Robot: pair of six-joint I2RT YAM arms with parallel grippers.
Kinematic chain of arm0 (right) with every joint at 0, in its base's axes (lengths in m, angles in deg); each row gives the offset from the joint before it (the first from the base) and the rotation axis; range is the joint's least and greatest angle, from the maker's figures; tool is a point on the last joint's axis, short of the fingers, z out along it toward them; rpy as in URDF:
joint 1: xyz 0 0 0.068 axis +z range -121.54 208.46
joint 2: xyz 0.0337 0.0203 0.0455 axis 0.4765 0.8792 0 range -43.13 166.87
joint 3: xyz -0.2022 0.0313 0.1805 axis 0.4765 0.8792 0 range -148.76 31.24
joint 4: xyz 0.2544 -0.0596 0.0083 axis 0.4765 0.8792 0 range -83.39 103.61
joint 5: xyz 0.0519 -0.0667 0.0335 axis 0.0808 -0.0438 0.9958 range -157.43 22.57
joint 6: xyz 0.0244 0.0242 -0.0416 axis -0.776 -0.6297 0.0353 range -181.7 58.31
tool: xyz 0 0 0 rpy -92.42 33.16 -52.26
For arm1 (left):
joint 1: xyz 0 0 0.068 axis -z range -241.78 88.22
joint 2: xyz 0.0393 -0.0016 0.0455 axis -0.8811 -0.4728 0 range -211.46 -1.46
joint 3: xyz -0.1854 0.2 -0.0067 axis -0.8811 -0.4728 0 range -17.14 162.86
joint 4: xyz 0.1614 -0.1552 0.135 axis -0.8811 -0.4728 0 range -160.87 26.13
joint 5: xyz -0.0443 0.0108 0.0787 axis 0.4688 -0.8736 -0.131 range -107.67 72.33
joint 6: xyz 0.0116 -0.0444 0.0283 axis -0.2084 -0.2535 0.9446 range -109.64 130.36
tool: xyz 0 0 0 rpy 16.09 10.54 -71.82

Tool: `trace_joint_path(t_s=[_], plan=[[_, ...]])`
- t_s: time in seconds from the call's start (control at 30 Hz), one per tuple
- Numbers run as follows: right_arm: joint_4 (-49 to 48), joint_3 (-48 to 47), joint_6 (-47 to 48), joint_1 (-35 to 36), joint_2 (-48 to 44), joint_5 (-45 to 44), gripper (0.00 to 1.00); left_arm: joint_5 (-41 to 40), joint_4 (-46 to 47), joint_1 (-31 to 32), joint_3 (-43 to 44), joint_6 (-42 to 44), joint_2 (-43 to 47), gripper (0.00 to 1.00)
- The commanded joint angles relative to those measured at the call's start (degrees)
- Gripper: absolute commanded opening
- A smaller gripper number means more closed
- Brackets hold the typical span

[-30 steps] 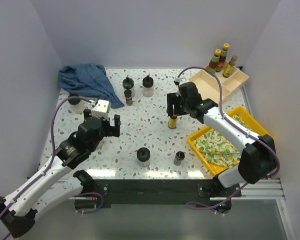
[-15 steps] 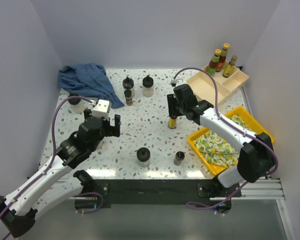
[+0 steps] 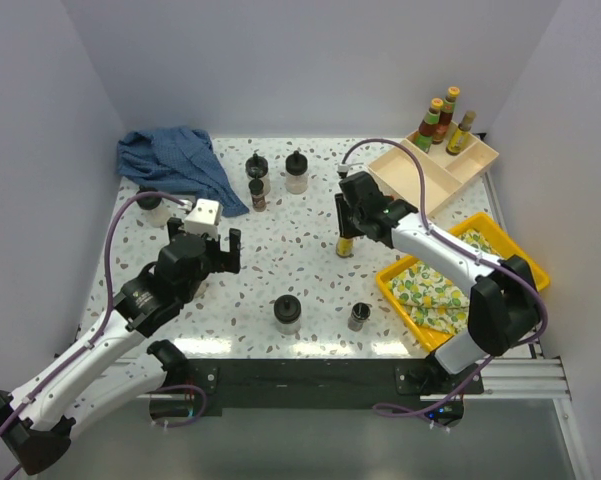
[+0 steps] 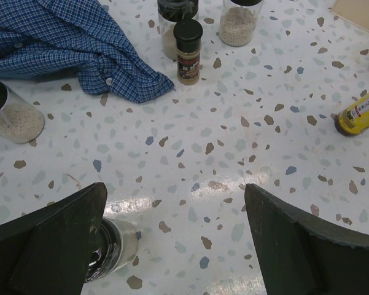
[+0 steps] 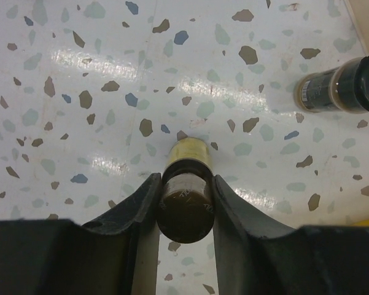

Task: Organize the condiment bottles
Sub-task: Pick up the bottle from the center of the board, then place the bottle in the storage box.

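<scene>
A small yellow-labelled condiment bottle (image 3: 346, 245) with a dark cap (image 5: 185, 209) stands upright mid-table. My right gripper (image 3: 347, 226) (image 5: 185, 184) is shut on its neck, with both fingers pressed to the cap's sides. My left gripper (image 3: 210, 245) (image 4: 175, 196) hangs open over bare table at the left, holding nothing. Beside its left finger is a clear jar (image 4: 113, 246). Two black-lidded jars (image 3: 258, 170) (image 3: 296, 172) and a brown shaker (image 3: 257, 193) (image 4: 188, 52) stand at the back. More jars (image 3: 150, 205) (image 3: 287, 313) and a dark shaker (image 3: 359, 317) (image 5: 334, 92) stand apart.
A beige divided tray (image 3: 430, 172) at the back right holds three slim sauce bottles (image 3: 446, 118) at its far end. A yellow tray (image 3: 500, 235) with a lemon-print cloth sits at the right edge. A blue checked cloth (image 3: 175, 160) (image 4: 67, 43) lies bunched at the back left.
My right gripper has closed onto the yellow-labelled bottle, and its arm has shifted slightly left. The left arm has stayed still.
</scene>
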Motion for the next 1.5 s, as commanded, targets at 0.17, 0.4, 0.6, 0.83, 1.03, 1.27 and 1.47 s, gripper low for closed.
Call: trace_joint_path(t_s=[0.17, 0.4, 0.6, 0.83, 1.03, 1.27, 1.47], plan=[[9.68, -16.61, 1.07, 0.39, -1.30, -2.04, 0.00, -1.21, 1.90, -0.09, -0.13, -1.23, 0.47, 1.00], [18.40, -36.63, 5.21, -3.11, 5.90, -8.90, 0.00, -1.21, 1.81, -0.09, -0.13, -1.23, 0.56, 1.00], [21.65, -51.13, 4.86, -12.94, 13.19, -10.91, 0.00, -1.21, 1.90, -0.09, -0.13, -1.05, 0.47, 1.00], [24.56, -64.70, 3.46, -21.83, 23.65, -14.78, 0.00, -0.51, 1.81, -0.17, -0.13, -1.14, 0.30, 1.00], [20.09, -67.08, 0.55, -28.61, 29.28, -16.81, 0.00, 0.37, 2.07, -0.09, -0.22, -1.05, 0.21, 1.00], [9.29, -67.52, 2.04, -31.77, 33.59, -21.19, 0.00, 1.86, 2.33, -0.17, -0.22, -0.88, 0.03, 0.99], [0.76, -68.92, 4.94, -32.13, 37.28, -23.92, 0.00, 1.95, 2.51, -0.09, -0.22, -0.88, -0.05, 0.99]])
